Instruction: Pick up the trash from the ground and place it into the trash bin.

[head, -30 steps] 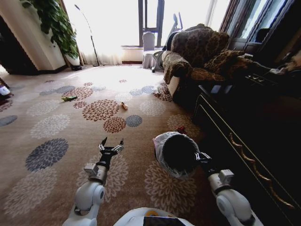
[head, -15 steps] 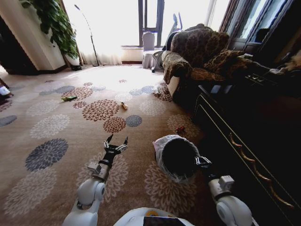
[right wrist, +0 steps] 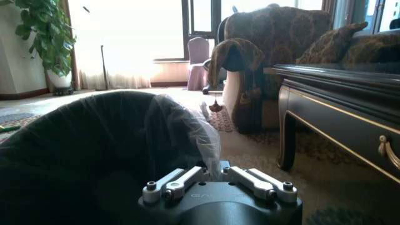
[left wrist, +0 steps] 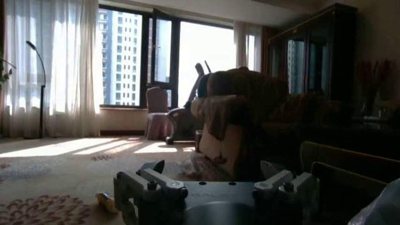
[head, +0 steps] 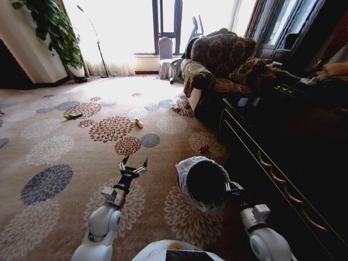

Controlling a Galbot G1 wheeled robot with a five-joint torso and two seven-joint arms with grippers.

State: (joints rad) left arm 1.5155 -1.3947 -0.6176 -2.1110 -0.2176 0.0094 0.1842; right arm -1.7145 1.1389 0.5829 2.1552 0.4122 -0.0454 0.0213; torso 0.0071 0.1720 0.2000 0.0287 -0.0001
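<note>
Two hands are out in front of the robot, low over the carpet (head: 65, 147). The right hand (head: 232, 187) has its fingers pinched shut on the rim of the trash bin (head: 204, 182), at its right side. The bin is small, round and black, with a thin whitish bag (right wrist: 187, 126) lining it. I think the robot holds the bin so it can carry it along and have it close by when it gets to each bit of trash.

The left hand (head: 133, 166) is stretched forward, beside the bin but not touching it. Its two fingers are spread wide open and it holds nothing. It looks ready to grab something.

The trash lies on the floor, ahead of the robot. A small red piece (head: 203, 148) is nearest, just past the bin and close to the dark cabinet (head: 272, 163). It may be the drink can, but it is too small to tell. A yellowish piece (head: 139, 123) lies farther out, in the middle of the carpet. A green piece (head: 71, 116) is well off to the left, toward the big plant (head: 49, 27). None of them is in the bin yet, as far as I can see, so I think most of the job is still to do.
</note>
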